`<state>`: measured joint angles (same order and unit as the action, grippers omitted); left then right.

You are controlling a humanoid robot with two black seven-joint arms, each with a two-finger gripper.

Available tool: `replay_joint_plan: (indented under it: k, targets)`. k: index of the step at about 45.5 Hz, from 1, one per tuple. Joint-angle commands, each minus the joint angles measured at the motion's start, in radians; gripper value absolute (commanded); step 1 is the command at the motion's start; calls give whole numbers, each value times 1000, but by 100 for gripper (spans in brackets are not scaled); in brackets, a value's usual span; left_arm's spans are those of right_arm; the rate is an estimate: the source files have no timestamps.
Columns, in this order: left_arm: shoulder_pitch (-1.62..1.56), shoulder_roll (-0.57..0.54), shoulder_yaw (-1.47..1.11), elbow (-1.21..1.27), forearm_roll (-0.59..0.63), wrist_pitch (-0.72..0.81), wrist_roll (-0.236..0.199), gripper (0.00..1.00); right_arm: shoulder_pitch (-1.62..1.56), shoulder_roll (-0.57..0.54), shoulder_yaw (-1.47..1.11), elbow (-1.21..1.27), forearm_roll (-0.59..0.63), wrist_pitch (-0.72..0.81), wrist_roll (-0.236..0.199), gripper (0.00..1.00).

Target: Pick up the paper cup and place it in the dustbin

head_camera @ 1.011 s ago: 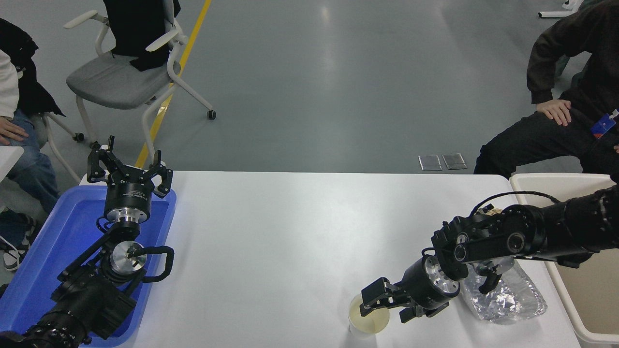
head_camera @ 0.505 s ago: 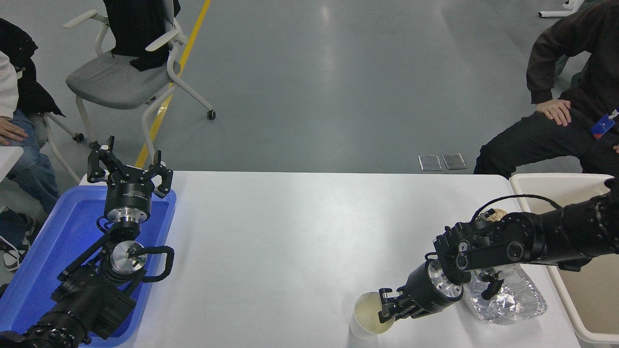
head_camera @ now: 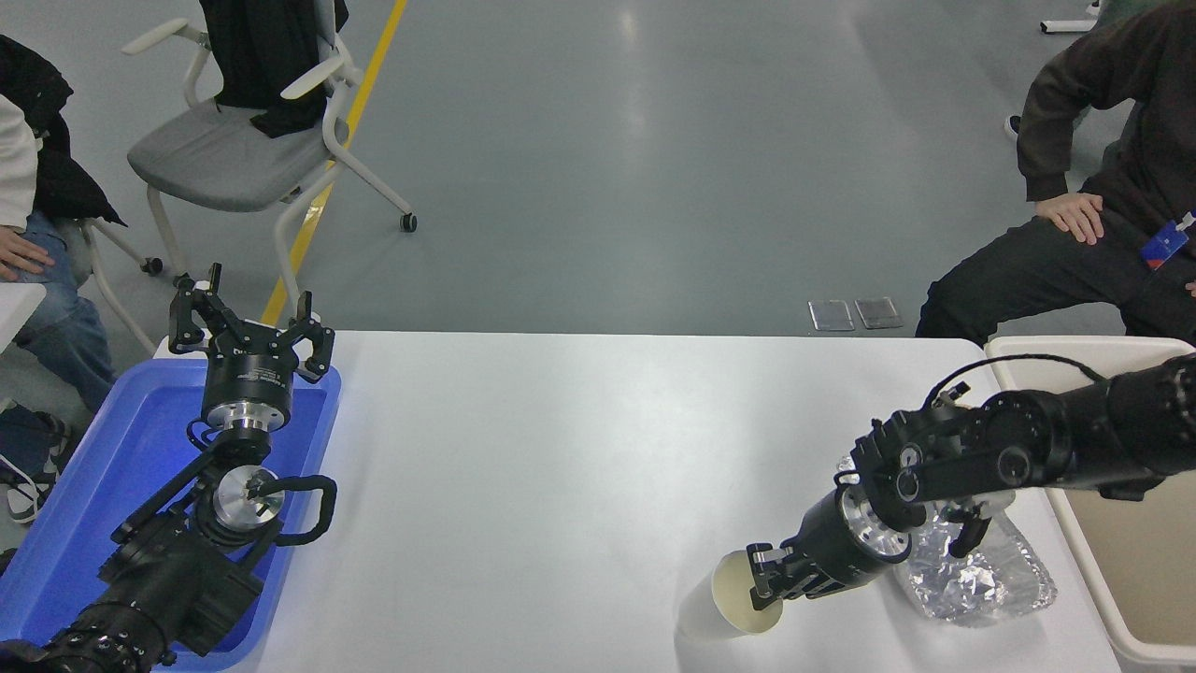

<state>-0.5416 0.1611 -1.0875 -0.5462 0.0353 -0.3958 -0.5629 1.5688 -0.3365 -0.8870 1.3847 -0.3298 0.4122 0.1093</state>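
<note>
The right pincer (head_camera: pixel 764 587) is closed on the near rim of the paper cup (head_camera: pixel 733 606), one finger seen inside the mouth against the cream lining. Compared with a second ago, when the cup stood upright with its mouth facing up and the pincer was spread wide over it, the cup is now tipped and raised at its rim side, and the wrist is seen higher and further right. The cup's long axis is now tilted strongly, the mouth turned up and to the right toward the pincer, the white base pointing down and left toward the bench (head_camera: pixel 561 449) near its front edge. Whether the base still touches the bench cannot be told.

Just to the right of the wrist, a silver foil bag (head_camera: pixel 990 579) lies on the bench, partly hidden by the right arm. Beyond it, at the right edge, the dustbin (head_camera: pixel 1074 348) is seen, well apart from the cup.

The left pincer (head_camera: pixel 250 327) is held spread open over the far end of a blue tray (head_camera: pixel 84 505) at the lower left.
</note>
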Motion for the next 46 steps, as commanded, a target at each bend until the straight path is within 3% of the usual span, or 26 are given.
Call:
replay_joint_plan:
  k: [1,19,38,46]
  targets:
    - [0,0,0,0,0,0,0,99,296,-96,-73,137,159,106,1,0]
    - [0,0,0,0,0,0,0,99,847,-93,-251,298,261,264,-6,0]
    - [-1,0,0,0,0,0,0,99,978,-13,-306,329,299,306,-10,0]
    - [-1,0,0,0,0,0,0,99,987,-18,-311,329,298,320,-37,0]
